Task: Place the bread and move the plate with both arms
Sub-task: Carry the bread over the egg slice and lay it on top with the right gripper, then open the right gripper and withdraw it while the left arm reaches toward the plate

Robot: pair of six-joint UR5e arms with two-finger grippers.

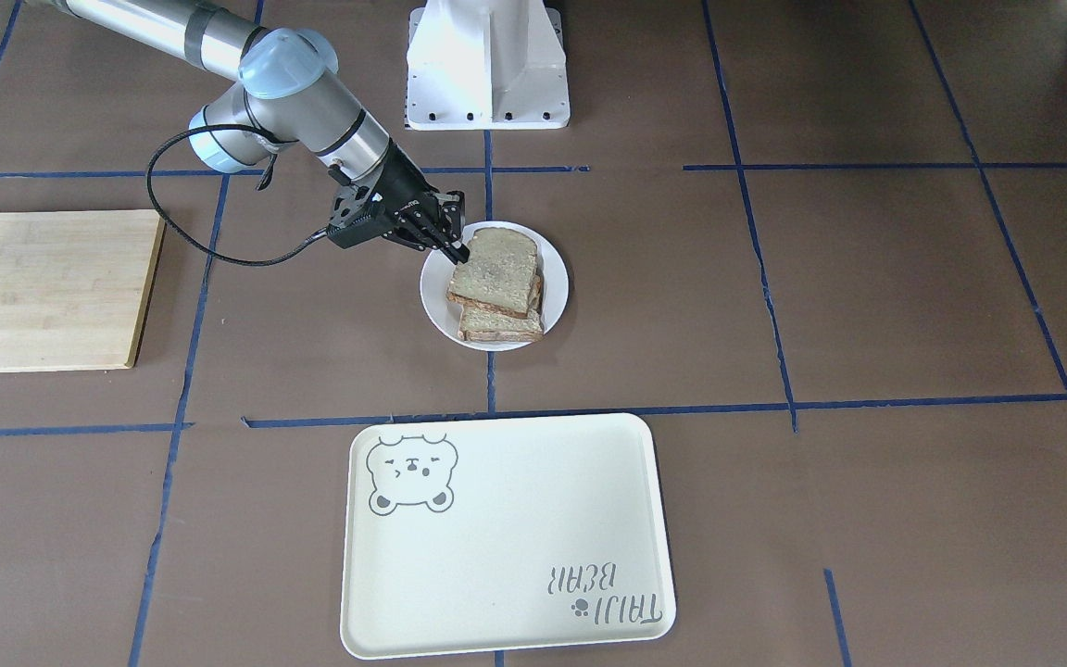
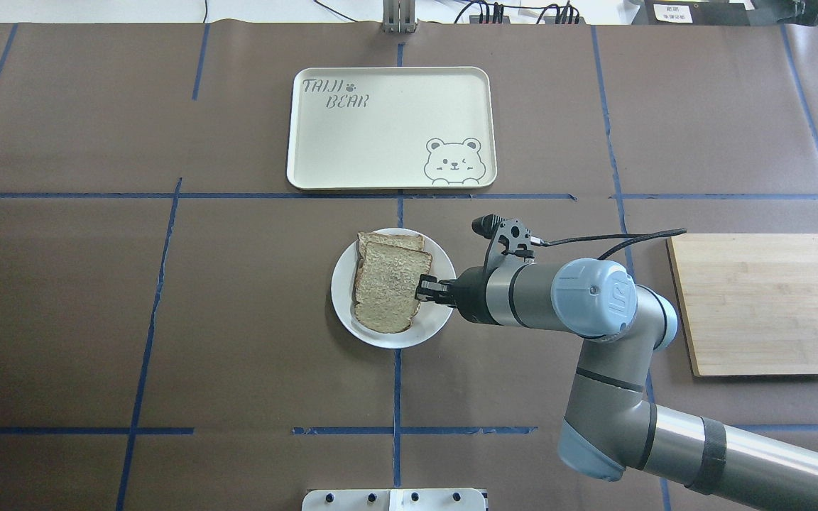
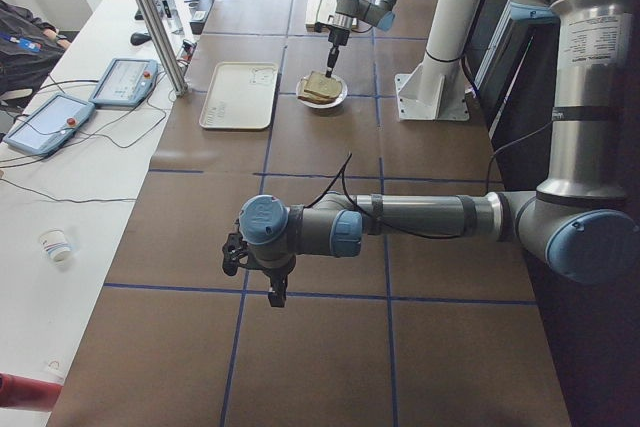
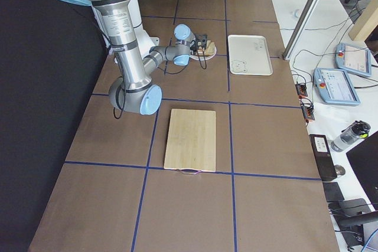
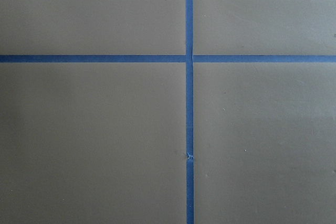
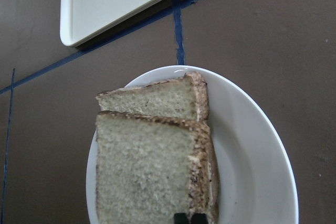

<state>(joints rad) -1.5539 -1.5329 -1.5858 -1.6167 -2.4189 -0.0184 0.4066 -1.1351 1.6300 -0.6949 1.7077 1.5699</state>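
The white plate (image 2: pixel 441 312) sits at the table's middle. The bread (image 2: pixel 389 284), pale with a dark crust, lies on top of another slice (image 2: pixel 391 240) on it. My right gripper (image 2: pixel 423 289) reaches in from the plate's right side and is shut on the bread's near edge. In the front view the bread (image 1: pixel 496 269) tilts up slightly at the gripper (image 1: pixel 458 252). The right wrist view shows the bread (image 6: pixel 142 177), the plate (image 6: pixel 252 156) and the fingertips (image 6: pixel 181 217). My left gripper (image 3: pixel 275 295) hangs over bare table far from the plate; I cannot tell whether it is open.
A cream bear tray (image 2: pixel 388 128) lies just beyond the plate. A wooden board (image 2: pixel 771 301) lies to the right, under the right arm's side. The white base block (image 1: pixel 487 65) stands on the robot's side. Blue tape lines cross the brown table.
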